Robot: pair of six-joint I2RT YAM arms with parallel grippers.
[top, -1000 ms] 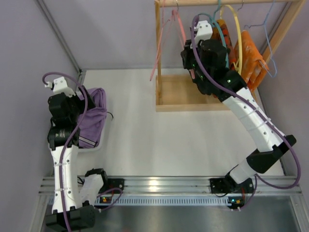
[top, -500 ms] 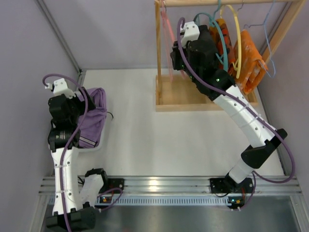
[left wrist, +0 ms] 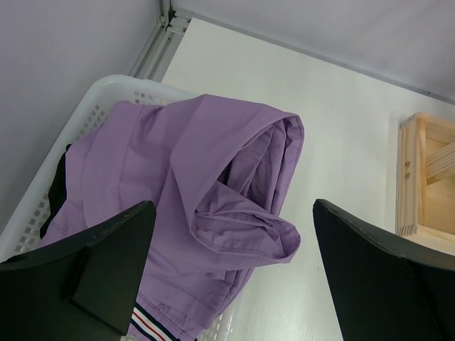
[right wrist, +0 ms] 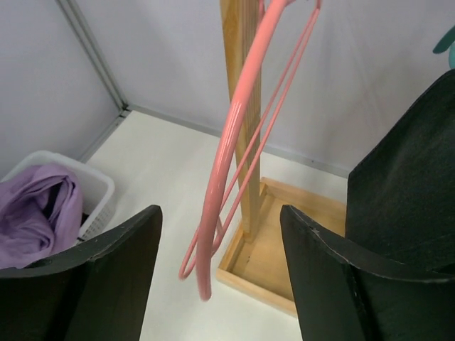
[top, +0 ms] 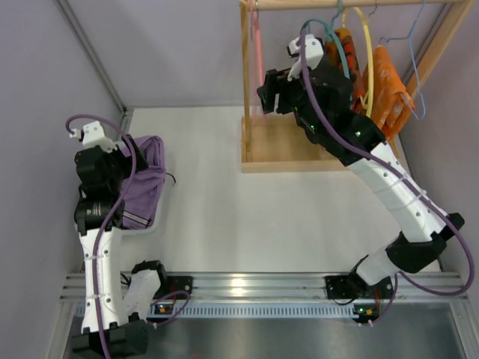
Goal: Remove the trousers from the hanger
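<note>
Purple trousers [left wrist: 192,177] lie crumpled in a white basket [left wrist: 106,89] at the table's left, also seen from above as trousers [top: 146,176]. My left gripper [left wrist: 233,206] hovers over them, open and holding nothing. An empty pink hanger [right wrist: 231,142] hangs from the wooden rack's rail, seen from above as hanger [top: 259,45]. My right gripper [right wrist: 221,209] is open beside it, and the hanger's lower end shows between the fingers without touching either. Orange trousers [top: 387,82] still hang on a hanger at the rack's right.
The wooden rack [top: 245,75] has a tray-like base [top: 288,146] at the back of the table. Teal [top: 329,30], yellow [top: 368,52] and blue [top: 416,63] hangers crowd its rail behind my right arm. Grey walls close in on the left and at the back.
My right gripper has opened and let go of the pink hanger, which swung from a slant back to hanging straight. The right arm shifted left. The left arm has not moved.
</note>
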